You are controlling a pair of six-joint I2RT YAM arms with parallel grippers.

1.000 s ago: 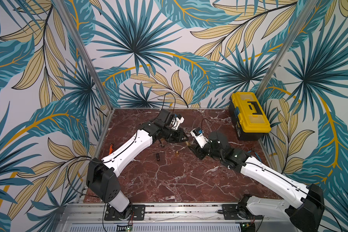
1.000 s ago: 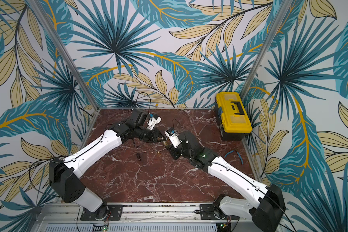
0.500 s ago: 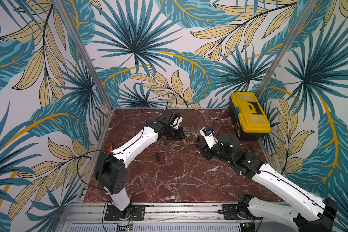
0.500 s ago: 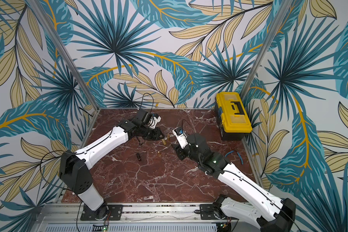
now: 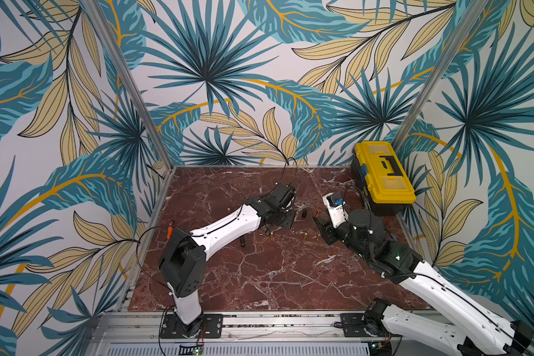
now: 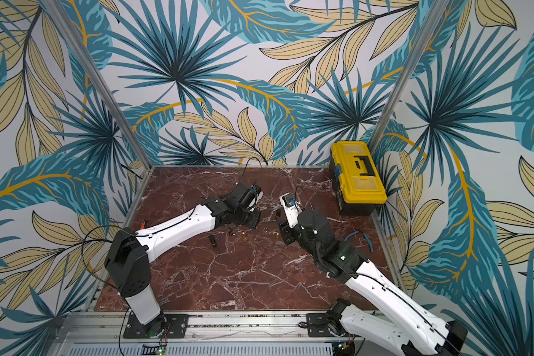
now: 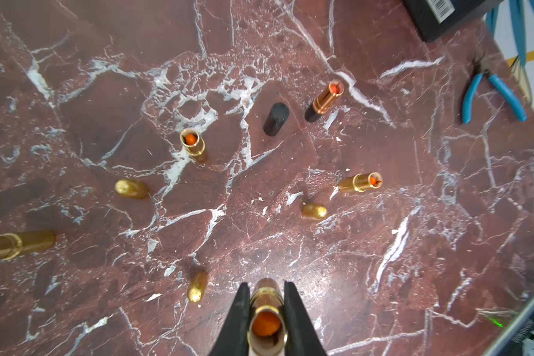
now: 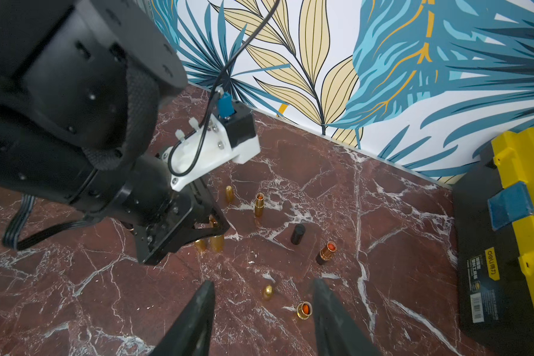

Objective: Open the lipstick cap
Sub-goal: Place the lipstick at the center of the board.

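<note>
A gold lipstick [image 7: 265, 320], cap off and orange stick showing in its open tube, sits clamped between the black fingers [image 7: 239, 314] of the left gripper [image 7: 265, 286], well apart from the black cap [image 7: 276, 118], which stands upright. Just beside the black cap stands an uncapped copper lipstick [image 7: 324, 101] with a black base, and near it an open gold lipstick [image 7: 192, 145] and a second open gold lipstick [image 7: 360, 182] stand upright. Three loose gold caps [image 7: 314, 211] stand farther from the black cap, and a capped gold lipstick [image 7: 16, 245] is well apart from it
</note>
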